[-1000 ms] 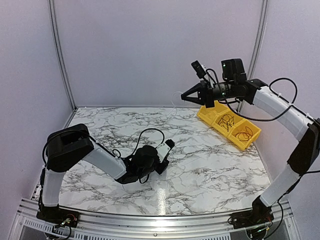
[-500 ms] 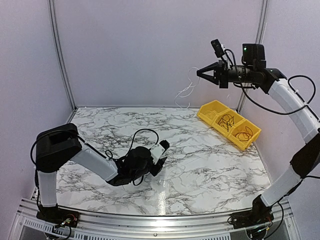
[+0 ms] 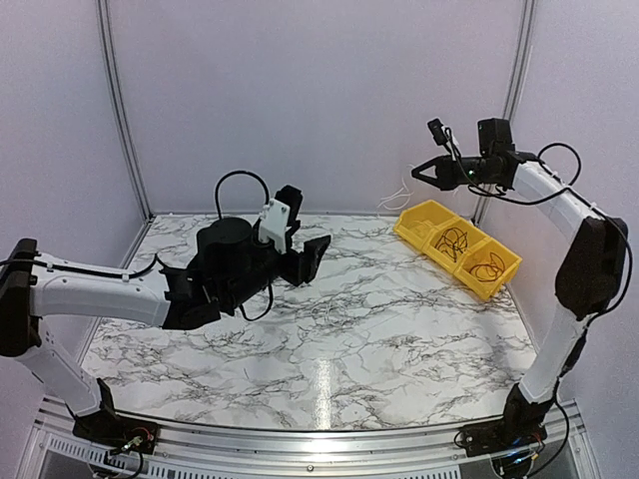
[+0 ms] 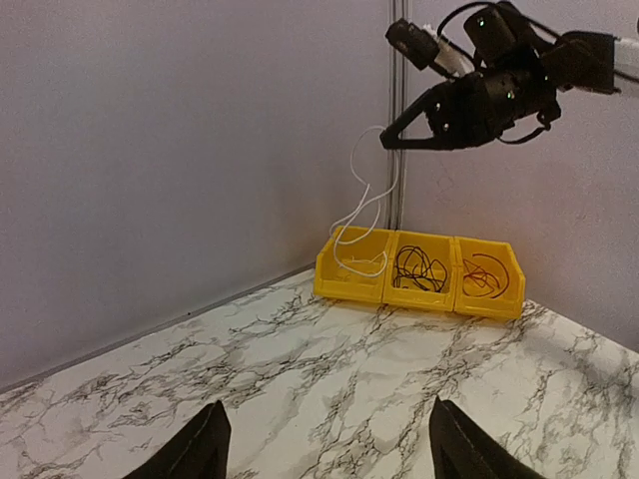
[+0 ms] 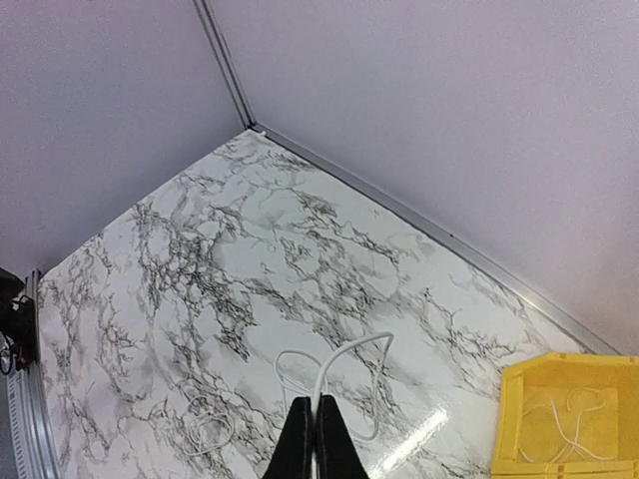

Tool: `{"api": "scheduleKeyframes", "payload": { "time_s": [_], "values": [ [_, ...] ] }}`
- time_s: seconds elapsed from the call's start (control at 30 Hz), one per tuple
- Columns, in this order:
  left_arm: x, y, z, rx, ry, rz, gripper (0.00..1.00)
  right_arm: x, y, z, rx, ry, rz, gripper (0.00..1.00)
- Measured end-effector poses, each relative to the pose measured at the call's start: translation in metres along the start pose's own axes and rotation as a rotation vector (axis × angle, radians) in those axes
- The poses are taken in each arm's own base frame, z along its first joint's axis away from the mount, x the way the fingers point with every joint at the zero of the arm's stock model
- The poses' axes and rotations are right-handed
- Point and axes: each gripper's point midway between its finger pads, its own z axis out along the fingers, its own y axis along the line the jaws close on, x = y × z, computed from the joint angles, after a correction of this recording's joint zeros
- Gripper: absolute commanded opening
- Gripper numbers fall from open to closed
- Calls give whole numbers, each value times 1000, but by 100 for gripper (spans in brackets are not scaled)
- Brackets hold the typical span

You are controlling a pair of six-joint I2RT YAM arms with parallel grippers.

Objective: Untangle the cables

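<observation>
Cable dangles below right pincer — jaws pinched shut on its top.

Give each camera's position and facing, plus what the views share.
Top external: above and behind the arm bases, looking down across the marble table; both arms show.
Left wrist: on the left arm, facing the yellow bins at the far right corner; open left hand at bottom.
Right wrist: on the raised right arm, looking down at the table; right hand shut on the white cable.
Shared: top external and left wrist both show right hand, cable, bins.
</observation>
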Motion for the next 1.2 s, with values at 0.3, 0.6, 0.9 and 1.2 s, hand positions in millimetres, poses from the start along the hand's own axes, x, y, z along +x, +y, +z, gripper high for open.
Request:
{"api": "scheduleKeyframes", "payload": {
  "time_s": [0.3,0.6,0.9,1.2],
  "values": [
    [-7,68,27,3,88,-278,60,42,-89,12,147,62,146,0],
    [42,121,19,-78,217,-403,60,56,-158,17,278,72,179,0],
    [24,113,13,-40,185,-406,60,92,-233,11,437,108,227,0],
    [24,114,13,-40,185,-406,60,135,-268,26,492,171,265,0]
  ]
}}
